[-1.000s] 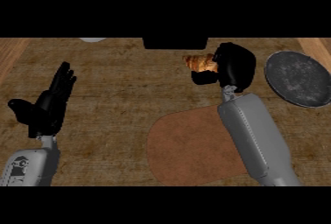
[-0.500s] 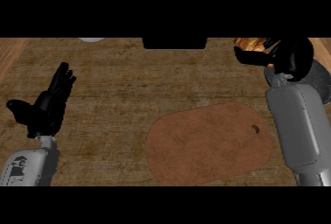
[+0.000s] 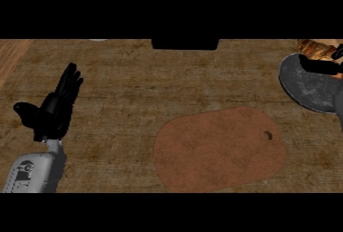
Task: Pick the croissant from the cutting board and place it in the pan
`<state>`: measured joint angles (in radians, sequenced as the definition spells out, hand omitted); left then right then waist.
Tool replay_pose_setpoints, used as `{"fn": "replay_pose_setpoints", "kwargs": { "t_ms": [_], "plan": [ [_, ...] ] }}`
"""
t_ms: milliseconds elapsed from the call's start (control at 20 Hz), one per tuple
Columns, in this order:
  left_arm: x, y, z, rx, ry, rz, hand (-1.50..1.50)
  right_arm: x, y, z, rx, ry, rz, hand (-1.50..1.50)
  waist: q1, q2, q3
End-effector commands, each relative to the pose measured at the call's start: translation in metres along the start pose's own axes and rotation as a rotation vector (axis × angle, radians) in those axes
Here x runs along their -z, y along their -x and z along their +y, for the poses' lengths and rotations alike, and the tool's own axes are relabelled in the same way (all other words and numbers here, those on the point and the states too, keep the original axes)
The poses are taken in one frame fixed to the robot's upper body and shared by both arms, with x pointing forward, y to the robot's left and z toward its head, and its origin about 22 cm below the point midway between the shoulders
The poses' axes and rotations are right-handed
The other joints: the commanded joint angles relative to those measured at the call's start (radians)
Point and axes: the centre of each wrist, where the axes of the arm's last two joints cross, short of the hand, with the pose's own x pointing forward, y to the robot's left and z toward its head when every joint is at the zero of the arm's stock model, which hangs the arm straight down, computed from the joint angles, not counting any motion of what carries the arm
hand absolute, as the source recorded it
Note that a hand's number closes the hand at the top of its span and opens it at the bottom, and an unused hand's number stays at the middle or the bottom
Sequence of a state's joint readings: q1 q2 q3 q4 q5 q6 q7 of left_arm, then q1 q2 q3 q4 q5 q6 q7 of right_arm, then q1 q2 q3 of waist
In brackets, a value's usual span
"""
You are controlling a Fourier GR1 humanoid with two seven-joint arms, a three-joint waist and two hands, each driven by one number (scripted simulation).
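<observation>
At the counter's right edge, the black right hand (image 3: 320, 66), fingers curled round the golden-brown flaky croissant (image 3: 313, 45), hovers above the round dark-grey metal pan (image 3: 305, 88); releasing so near its far rim risks the croissant landing outside.

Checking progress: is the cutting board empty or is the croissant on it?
Empty: the cutting board shows bare; the croissant is by the pan.

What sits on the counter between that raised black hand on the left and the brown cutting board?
Nothing. In the head view, only bare counter shows between the left hand and the cutting board.
</observation>
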<state>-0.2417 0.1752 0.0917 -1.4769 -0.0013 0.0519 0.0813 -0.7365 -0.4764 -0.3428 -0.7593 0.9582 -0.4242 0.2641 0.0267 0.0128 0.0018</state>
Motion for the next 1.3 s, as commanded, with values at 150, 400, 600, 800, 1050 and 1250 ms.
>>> {"fn": "replay_pose_setpoints", "kwargs": {
  "t_ms": [150,400,600,800,1050,1250],
  "plan": [
    [0.005,-0.006,-0.015,-0.004,0.022,-0.037,0.00,0.017,0.075,-0.004,-0.087,0.055,0.049,1.50,0.025,0.012,0.003],
    [0.016,-0.014,-0.009,-0.001,0.041,-0.040,0.00,0.024,0.095,-0.014,-0.053,0.066,0.089,1.50,0.043,0.022,0.006],
    [0.013,-0.004,-0.018,-0.024,0.045,-0.016,0.00,0.023,0.098,-0.011,0.071,-0.011,0.146,1.50,0.044,0.026,0.007],
    [0.003,0.003,-0.009,-0.011,0.034,-0.022,0.00,0.009,0.104,0.009,0.227,-0.239,0.233,-1.50,0.057,0.024,0.009],
    [0.000,-0.005,-0.024,0.001,0.060,-0.050,0.00,0.005,0.132,0.000,0.247,-0.265,0.192,-1.50,0.057,0.025,0.010],
    [0.008,-0.008,-0.014,-0.020,0.047,-0.039,0.00,0.000,0.128,0.009,0.348,-0.140,0.118,-1.50,0.043,0.023,0.009]
  ]
}}
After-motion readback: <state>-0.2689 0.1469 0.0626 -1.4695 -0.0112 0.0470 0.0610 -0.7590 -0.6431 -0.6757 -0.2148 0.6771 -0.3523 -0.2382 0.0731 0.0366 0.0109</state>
